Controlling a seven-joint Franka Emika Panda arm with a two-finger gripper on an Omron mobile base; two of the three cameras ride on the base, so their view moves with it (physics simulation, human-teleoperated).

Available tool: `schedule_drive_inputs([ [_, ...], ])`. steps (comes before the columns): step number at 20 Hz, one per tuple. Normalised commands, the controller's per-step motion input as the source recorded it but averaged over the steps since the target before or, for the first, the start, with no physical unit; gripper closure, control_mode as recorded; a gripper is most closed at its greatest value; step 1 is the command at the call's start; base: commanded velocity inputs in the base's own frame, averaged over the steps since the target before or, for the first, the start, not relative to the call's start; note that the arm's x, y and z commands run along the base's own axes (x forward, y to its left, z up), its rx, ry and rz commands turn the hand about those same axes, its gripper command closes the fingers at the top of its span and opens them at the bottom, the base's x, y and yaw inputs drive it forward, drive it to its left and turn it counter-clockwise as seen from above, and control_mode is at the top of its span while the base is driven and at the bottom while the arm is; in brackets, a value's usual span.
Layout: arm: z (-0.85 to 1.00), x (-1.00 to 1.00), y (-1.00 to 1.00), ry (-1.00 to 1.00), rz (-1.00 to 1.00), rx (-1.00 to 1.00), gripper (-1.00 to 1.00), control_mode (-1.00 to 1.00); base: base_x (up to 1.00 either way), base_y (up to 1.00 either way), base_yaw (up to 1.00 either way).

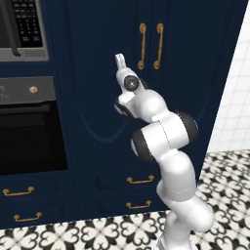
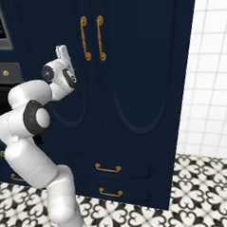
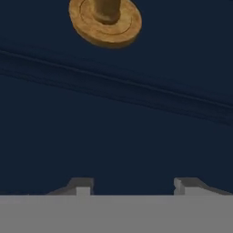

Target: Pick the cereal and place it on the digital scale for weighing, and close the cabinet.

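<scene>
Claw [image 3: 129,185], jaws parted and empty, just below the cabinet [image 1: 97,73] handle's brass base [image 3: 105,20]; careless retreat could snag it, reopening the door.

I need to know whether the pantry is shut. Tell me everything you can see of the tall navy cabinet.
The cabinet is tall and navy blue, with two arched-panel doors, both shut flush. Two vertical brass handles meet at the middle seam. The gripper is raised close to the left door; contact cannot be told. The hand view shows a round brass handle mount on the door.
</scene>
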Motion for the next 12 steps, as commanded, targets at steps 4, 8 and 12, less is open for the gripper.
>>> schedule_drive_inputs([
  [4, 0.00, 0.34, -0.32, -0.01, 0.07, 0.05, -1.00, -1.00, 0.00, 0.00, 0.00],
  [8, 0.00, 0.06, -0.19, -0.03, 0.04, 0.03, -1.00, -1.00, 0.00, 0.00, 0.00],
  [12, 0.00, 0.13, -0.27, -0.01, 0.01, 0.04, -1.00, -1.00, 0.00, 0.00, 0.00],
])
